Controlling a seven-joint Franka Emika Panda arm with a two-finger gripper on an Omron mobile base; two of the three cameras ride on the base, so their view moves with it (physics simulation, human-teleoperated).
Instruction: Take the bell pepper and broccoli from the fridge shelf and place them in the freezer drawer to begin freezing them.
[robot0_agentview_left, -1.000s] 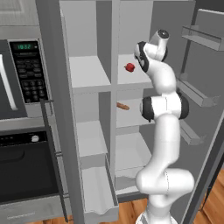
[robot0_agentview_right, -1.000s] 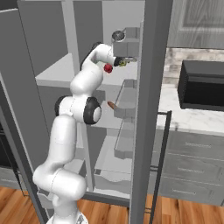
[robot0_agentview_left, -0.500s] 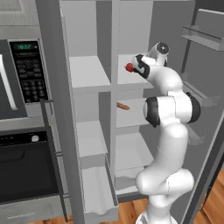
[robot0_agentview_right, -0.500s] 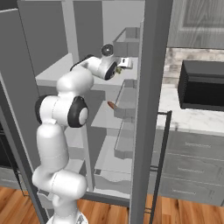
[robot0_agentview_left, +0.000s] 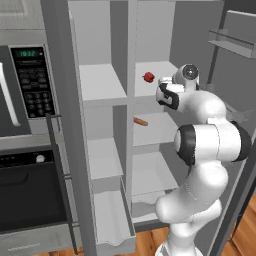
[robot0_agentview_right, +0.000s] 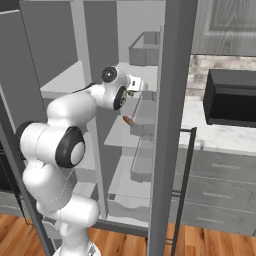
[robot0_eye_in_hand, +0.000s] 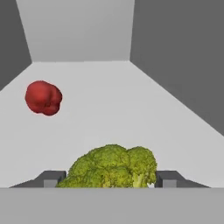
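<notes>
- In the hand view the broccoli sat right between the two dark fingertips, its lumpy green top rising above them, so the gripper stood around it.
- The jaws were apart, one tip on each side of the broccoli; whether they pressed on it or merely flanked it could not be told.
- The pepper lay farther back on the shelf, off to the left in the hand view and well apart from the gripper and the broccoli.
- In the left base view the pepper showed as a small red dot on the shelf, just beside the hand, which reached into the wider fridge column at that level.
- In the right base view the hand reached in at the same shelf level, with a speck of green at its tip.
- A brown stick lay on the shelf below, near the divider.
- The freezer drawer stood pulled out at the foot of the narrower left column, long and white.
- A microwave sat left of the fridge with an oven under it.
- In the right base view a marble counter ran right of the fridge, bearing a dark box, with grey drawers below and a wooden floor.
</notes>
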